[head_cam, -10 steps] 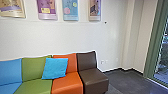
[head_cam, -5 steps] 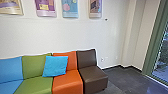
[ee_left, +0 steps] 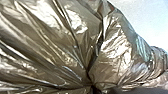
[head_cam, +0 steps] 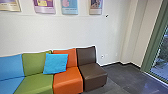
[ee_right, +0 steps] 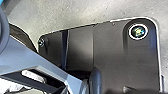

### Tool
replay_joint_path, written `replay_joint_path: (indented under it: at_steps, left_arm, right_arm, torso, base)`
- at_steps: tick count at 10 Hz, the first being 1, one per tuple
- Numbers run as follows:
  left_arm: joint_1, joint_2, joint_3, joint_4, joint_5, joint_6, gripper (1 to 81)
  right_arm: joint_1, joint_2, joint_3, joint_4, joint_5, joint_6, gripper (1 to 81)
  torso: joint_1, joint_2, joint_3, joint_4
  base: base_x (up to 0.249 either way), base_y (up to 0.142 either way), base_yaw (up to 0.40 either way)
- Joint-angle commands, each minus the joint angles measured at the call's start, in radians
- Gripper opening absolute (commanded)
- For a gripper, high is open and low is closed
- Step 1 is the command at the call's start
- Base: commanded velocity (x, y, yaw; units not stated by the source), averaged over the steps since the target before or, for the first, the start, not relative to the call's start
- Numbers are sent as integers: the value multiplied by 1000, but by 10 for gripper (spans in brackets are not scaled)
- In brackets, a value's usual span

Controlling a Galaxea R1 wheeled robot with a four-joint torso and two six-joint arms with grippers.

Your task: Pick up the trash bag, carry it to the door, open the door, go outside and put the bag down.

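From my remote station, the head view gives a broad white wall [head_cam: 67,32], with a dark grey floor [head_cam: 117,75] at its foot; a row of joined seats stands near the wall, ordered from left to right as light blue [head_cam: 11,66], green [head_cam: 36,63], orange [head_cam: 67,79] and dark brown [head_cam: 92,73]; a green-framed glass pane [head_cam: 161,57] rises at the right; the shiny grey-brown plastic trash bag [ee_left: 115,50] lies close before my left wrist camera, creased throughout, its folds converging on a dark gathered point; posters [head_cam: 70,7] hang on the wall above the seats; a bright blue square cushion [head_cam: 55,63] leans across the join of the green and orange backrests; I cannot tell how far open the jaws of my left gripper or right gripper are, nor whether either has hold of the bag.
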Motion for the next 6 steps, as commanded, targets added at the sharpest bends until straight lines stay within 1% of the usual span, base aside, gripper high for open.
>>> replay_joint_path:
  at_steps: [1,2,4,6]
  left_arm:
    - [-16,30,-53,27,53,6,10]
    - [-4,64,-98,35,53,13,10]
    - [13,131,-196,64,51,14,10]
    - [22,191,-297,70,45,16,10]
  right_arm:
    - [15,37,-42,-8,8,-22,811]
    - [-11,60,-80,-4,45,-22,811]
    - [-59,158,-229,-14,125,-22,811]
    - [-79,227,-358,-9,130,-25,811]
  torso:
    - [-61,95,0,0]
    - [-83,129,0,0]
    - [-127,197,0,0]
    - [-170,263,0,0]
  base:
    - [0,0,0]
    - [0,0,0]
    - [0,0,0]
    - [0,0,0]
